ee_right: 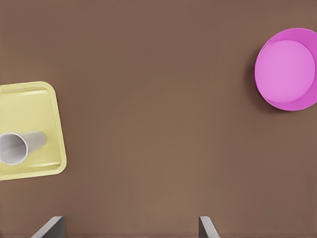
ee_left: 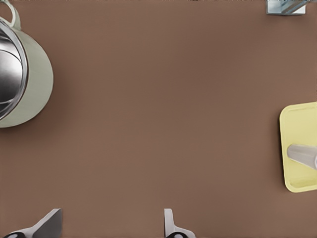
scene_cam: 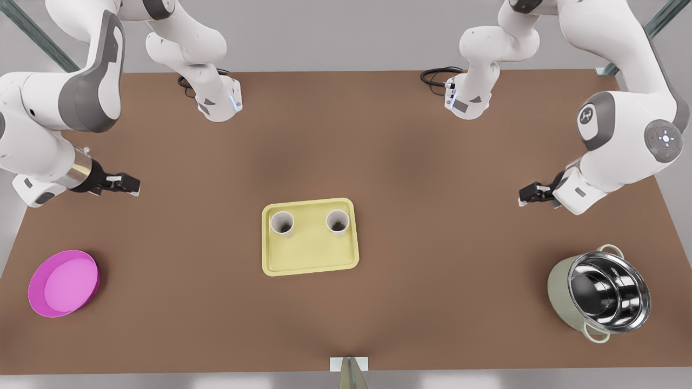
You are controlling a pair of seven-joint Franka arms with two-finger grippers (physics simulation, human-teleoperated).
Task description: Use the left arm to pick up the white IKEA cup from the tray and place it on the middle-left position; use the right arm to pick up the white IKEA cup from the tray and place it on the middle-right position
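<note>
In the front view, your left hand (scene_cam: 532, 193) hangs over the table (scene_cam: 432, 162) on the front view's right, and your right hand (scene_cam: 127, 185) on the front view's left, both well apart from the tray (scene_cam: 311, 270). Both white cups stand upright inside it along its far edge, one cup (scene_cam: 282, 223) toward the front view's left and the other cup (scene_cam: 337, 222) toward its right. The sides are mirrored here, so sending an arm to the wrong cup would likely cross the arms over the tray. The magenta dish (scene_cam: 64, 282) and the steel pot (scene_cam: 599, 292) sit near the table's near corners; a wide swing could clip them

In the left wrist view, the fingers (ee_left: 49, 224) are spread wide with nothing between them. The tray's end and part of the nearer cup show at the picture's edge, so the reach is long. Watch that a finger doesn't catch the raised rim or tip the cup sideways

In the right wrist view, the fingers (ee_right: 205, 227) also stand wide and empty. The cup nearer that arm stands close to the tray's rim. These cups look light and slightly tapered, so I judge an off-centre close could push one over or drag the tray with it. Lift clear of the rim before you carry each cup out to the bare table beside the tray
</note>
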